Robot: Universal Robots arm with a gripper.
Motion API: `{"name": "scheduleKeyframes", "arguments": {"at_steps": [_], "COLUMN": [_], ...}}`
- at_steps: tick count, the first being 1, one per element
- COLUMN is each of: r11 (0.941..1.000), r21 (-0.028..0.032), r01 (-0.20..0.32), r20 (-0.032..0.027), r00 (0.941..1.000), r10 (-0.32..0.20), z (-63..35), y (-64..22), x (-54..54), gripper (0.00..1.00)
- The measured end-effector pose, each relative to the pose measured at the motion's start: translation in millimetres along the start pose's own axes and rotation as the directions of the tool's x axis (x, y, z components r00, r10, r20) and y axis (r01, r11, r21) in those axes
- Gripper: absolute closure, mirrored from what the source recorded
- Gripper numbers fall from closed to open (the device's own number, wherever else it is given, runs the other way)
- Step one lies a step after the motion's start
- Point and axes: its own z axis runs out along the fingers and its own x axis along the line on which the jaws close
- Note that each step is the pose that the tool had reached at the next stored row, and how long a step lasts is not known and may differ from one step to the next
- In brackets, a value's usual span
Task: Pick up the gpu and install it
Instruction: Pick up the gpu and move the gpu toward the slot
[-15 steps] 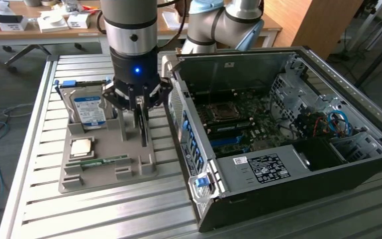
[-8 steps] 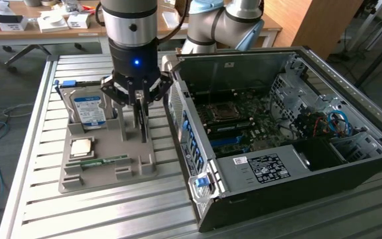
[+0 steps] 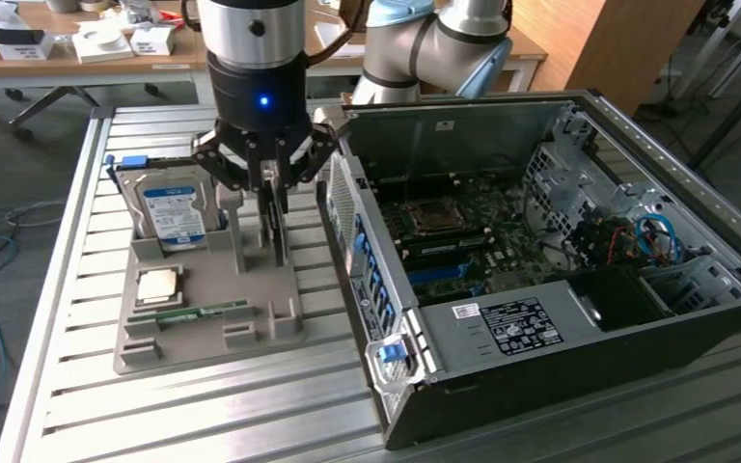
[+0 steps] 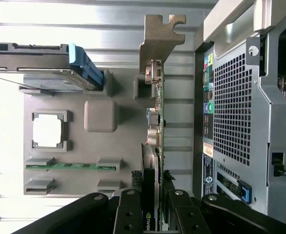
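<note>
The gpu [image 3: 275, 231] hangs on edge from my gripper above the grey holder tray [image 3: 204, 333], beside the open computer case [image 3: 538, 318]. In the wrist view the gpu [image 4: 158, 109] shows edge-on, with its metal bracket at the far end and a black cooler part near the camera. My gripper [image 3: 271, 207] reaches straight down over it. Its black fingers [image 4: 128, 209] press the card from both sides, so my gripper [image 4: 152, 217] is shut on the gpu. The card has left its slot.
The tray [image 4: 101, 117] holds a hard drive [image 3: 171, 212] with a blue-white label, a square processor [image 3: 158, 285] and a green memory stick [image 3: 190, 313]. The case's perforated rear wall [image 4: 235, 107] stands close beside the card. The motherboard [image 3: 474, 231] lies exposed inside the case.
</note>
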Motion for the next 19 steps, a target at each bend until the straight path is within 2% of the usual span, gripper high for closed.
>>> {"name": "scheduleKeyframes", "arguments": {"at_steps": [10,19], "r11": [1.0,1.0], "r21": [0.0001,0.0], "r01": [0.0,0.0], "r20": [-0.0001,0.0], "r00": [1.0,1.0], "r10": [0.0,0.0], "z": [-19.6,-19.8], "y": [0.8,0.9], "x": [-1.5,-1.6], "gripper": [0.74,0.74]}}
